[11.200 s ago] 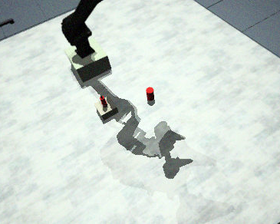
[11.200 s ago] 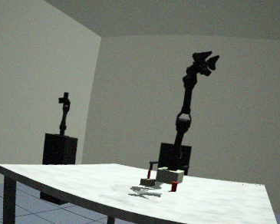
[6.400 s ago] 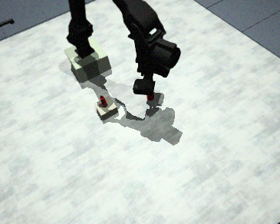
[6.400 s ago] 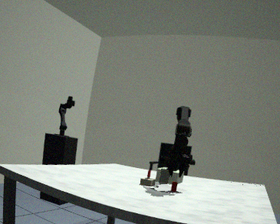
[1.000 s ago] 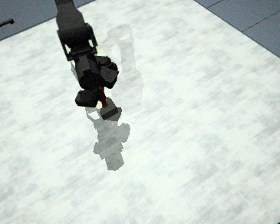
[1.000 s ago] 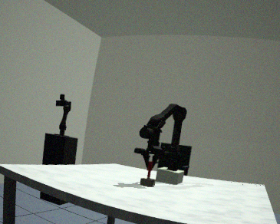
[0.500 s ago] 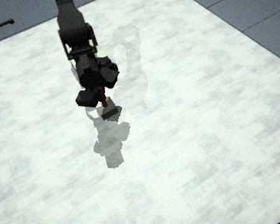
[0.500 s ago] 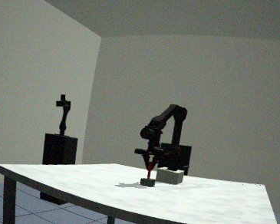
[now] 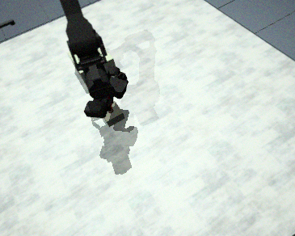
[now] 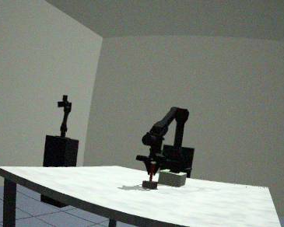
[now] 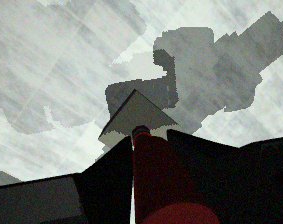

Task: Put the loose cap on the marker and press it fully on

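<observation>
Cap over marker
Gripper (image 11: 142, 150) clamped on red cap (image 11: 159, 180), held upright above block (image 11: 137, 117) so it presses straight down.

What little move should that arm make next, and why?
Probably press straight down a little more. The fingers are shut on the red cap, which stands over the holder block with the marker tip just poking out below it, so it likely has not clicked fully on yet.
</observation>
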You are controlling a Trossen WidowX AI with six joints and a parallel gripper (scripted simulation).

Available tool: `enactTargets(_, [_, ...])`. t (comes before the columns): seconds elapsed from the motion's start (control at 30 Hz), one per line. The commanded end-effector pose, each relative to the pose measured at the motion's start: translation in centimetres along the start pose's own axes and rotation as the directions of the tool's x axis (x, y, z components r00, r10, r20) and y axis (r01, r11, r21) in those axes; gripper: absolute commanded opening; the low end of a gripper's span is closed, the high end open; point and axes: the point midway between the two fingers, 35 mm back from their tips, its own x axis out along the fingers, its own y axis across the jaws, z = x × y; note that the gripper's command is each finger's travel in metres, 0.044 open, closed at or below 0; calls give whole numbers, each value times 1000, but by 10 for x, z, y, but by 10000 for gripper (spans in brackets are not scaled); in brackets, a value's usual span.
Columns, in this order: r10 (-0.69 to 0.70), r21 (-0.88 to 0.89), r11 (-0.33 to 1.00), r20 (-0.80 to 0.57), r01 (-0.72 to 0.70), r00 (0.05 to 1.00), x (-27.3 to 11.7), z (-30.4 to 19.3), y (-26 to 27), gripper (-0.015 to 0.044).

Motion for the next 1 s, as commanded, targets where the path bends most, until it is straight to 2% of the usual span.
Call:
enactTargets(0.0, [26, 7, 1000, -25, -25, 999, 24, -4, 4, 0])
enactTargets(0.97, [26, 7, 1000, -24, -25, 999, 40, 1, 2, 0])
